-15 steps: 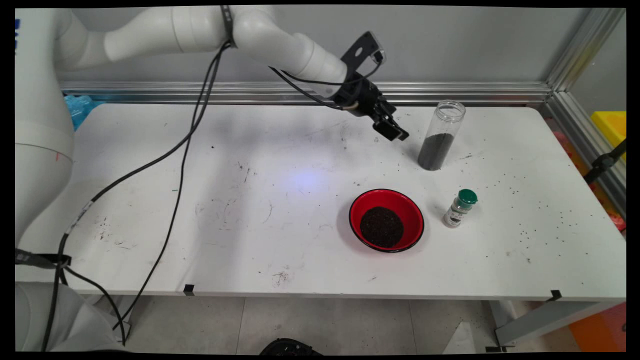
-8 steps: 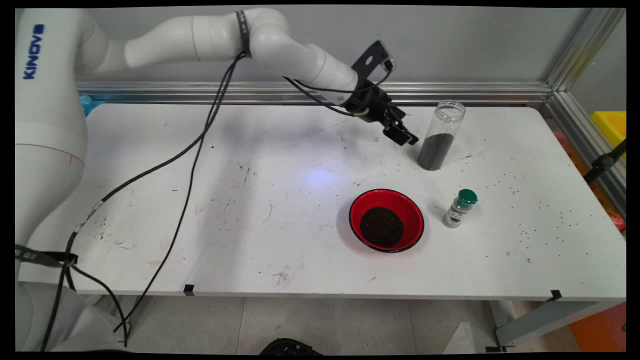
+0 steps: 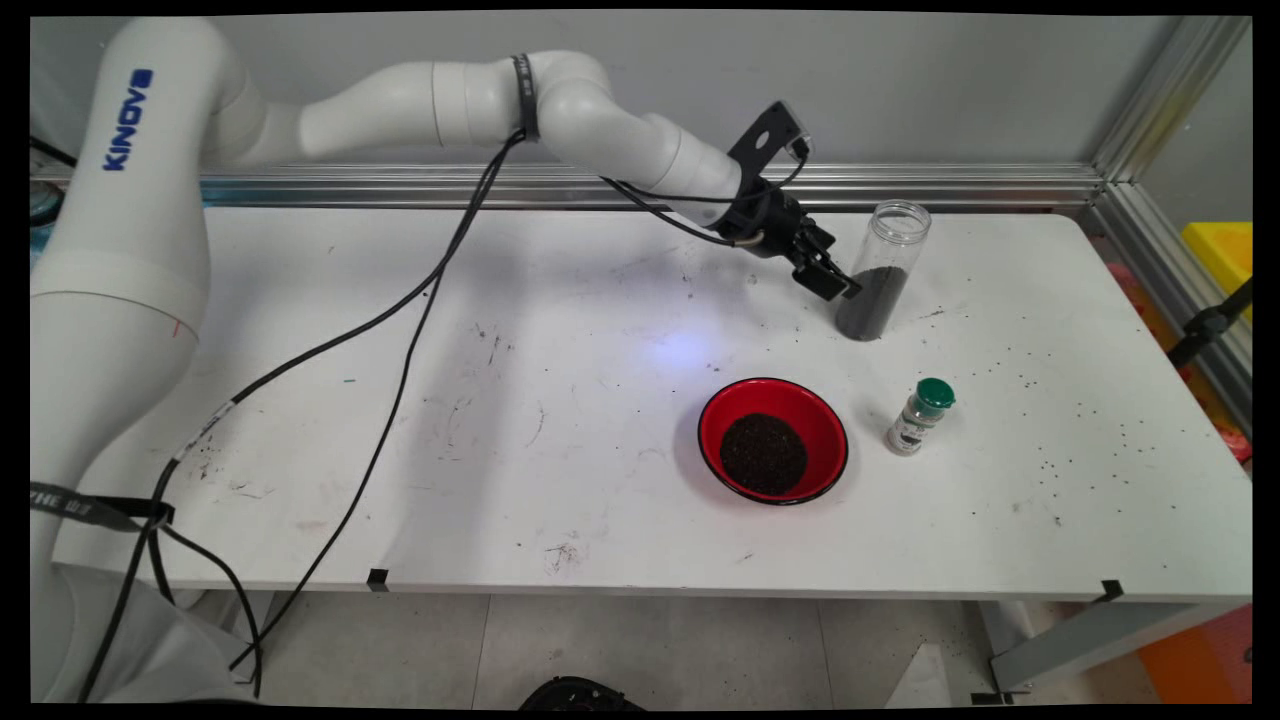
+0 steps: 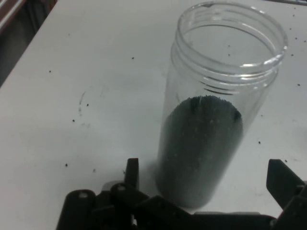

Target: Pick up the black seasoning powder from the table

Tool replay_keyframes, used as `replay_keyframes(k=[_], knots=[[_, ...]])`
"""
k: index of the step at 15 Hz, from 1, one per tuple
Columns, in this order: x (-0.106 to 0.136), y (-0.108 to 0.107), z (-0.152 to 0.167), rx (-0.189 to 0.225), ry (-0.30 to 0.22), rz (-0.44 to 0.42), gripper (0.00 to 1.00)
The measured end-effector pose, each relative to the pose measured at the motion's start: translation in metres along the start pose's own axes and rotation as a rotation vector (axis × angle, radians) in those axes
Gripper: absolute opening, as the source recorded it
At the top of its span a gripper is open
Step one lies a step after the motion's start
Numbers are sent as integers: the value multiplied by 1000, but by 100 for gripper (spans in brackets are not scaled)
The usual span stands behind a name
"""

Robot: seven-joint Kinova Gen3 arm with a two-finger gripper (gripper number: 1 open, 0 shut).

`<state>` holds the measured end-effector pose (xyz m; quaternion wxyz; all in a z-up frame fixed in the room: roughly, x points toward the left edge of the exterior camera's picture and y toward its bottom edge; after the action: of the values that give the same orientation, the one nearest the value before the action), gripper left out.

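The black two-finger gripper (image 3: 838, 287) is hanging low over the white table (image 3: 560, 400), at about 1 o'clock from the table's middle, and is reaching toward the tall clear plastic jar (image 3: 880, 272) partly filled with dark granules. In the main view its tips are lying just beside the jar's lower wall, on the 9 o'clock side, and it is not clear whether they are touching it. In the hand view the gripper (image 4: 206, 184) is standing spread wide, with one finger (image 4: 132, 173) showing at 7 o'clock of the jar (image 4: 211, 124) and the other at 5 o'clock, so the jar's base is sitting between them with a gap on each side. The jar is standing upright with its mouth open and its dark fill reaching roughly halfway up.

A red round bowl (image 3: 773, 440) with a black rim, holding a mound of dark granules, is sitting near the jar at 7 o'clock from it. A small clear spice bottle (image 3: 920, 417) with a green cap is standing upright just beside the bowl, at its 3 o'clock. Dark specks are lying scattered over the table's right part
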<state>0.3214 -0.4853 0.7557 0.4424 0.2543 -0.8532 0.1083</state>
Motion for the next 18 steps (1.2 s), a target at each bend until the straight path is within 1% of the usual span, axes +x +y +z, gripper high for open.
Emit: replay_keyframes(k=[6,18], knots=[[-5,-5,17,-4,28,0,100],[-12,-4,41,-40,61,-13,100]])
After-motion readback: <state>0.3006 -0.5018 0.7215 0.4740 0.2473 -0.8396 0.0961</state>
